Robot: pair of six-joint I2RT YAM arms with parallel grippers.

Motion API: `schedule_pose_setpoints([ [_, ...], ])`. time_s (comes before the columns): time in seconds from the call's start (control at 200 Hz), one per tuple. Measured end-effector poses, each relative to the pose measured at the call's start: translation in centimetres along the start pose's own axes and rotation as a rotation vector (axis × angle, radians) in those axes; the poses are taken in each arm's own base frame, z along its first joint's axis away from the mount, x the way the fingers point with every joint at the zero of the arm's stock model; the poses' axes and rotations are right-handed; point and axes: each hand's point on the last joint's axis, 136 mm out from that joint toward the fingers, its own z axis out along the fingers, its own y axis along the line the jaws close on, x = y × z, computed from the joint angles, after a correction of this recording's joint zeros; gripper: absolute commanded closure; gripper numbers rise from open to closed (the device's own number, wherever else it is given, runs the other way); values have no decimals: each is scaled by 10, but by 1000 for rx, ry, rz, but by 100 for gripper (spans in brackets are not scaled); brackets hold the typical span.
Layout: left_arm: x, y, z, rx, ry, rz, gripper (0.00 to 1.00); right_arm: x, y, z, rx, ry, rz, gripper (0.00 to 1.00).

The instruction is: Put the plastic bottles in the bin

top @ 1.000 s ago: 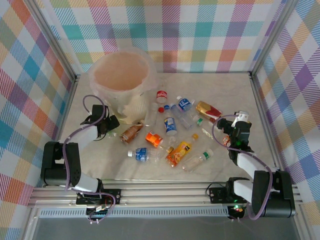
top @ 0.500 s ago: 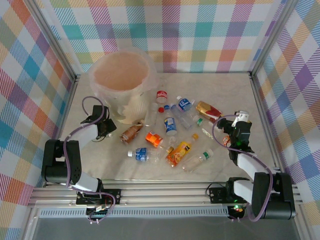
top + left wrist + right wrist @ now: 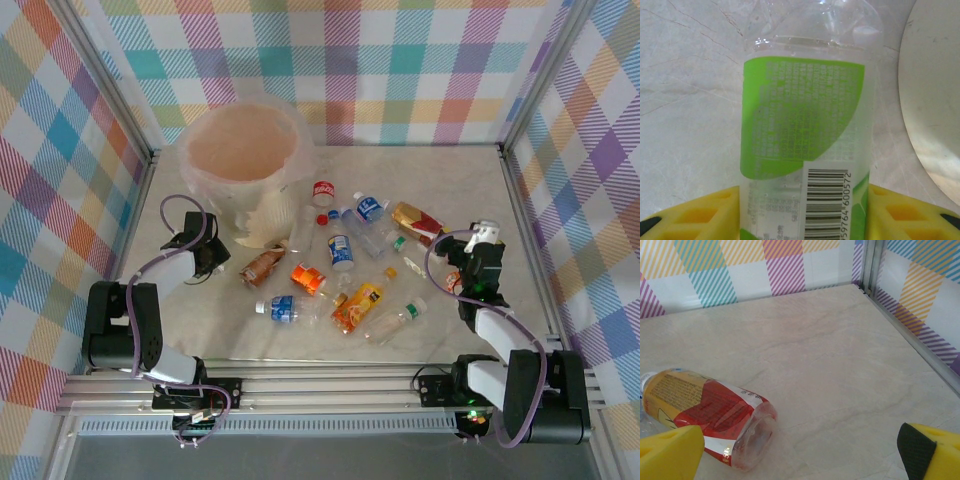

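Note:
A clear plastic bottle with a green label (image 3: 802,115) lies on the table beside the bin's base (image 3: 935,100). My left gripper (image 3: 802,210) is shut on it, one yellow finger pressed against each side. From above, that gripper (image 3: 213,257) sits just left of the cream bin (image 3: 190,170). Several more bottles lie scattered mid-table, among them a brown one (image 3: 262,266), an orange one (image 3: 308,278) and a blue-labelled one (image 3: 283,308). My right gripper (image 3: 800,450) stands open above bare table, right of a red-and-yellow bottle (image 3: 705,412).
Checked walls with metal frame posts (image 3: 870,265) close in the table on three sides. The red-and-yellow bottle (image 3: 415,222) lies just left of my right gripper (image 3: 478,240). Bare marble stretches behind and to the right of that gripper.
My left gripper's jaws have narrowed from wide open until they press on the green-labelled bottle. The right arm has barely moved.

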Motion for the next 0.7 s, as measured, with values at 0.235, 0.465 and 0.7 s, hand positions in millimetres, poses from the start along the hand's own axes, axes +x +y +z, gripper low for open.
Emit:
schedule_pose_setpoints([
  [0.235, -2, 1, -4, 8, -17, -9, 67, -1, 0, 0, -1, -5, 0, 0],
  [0.465, -20, 11, -45, 8, -134, -48, 78, -2, 1, -1, -5, -6, -2, 0],
  [0.7, -50, 37, -119, -33, -350, -104, 82, -12, 5, -6, -28, -37, 3, 0],
])
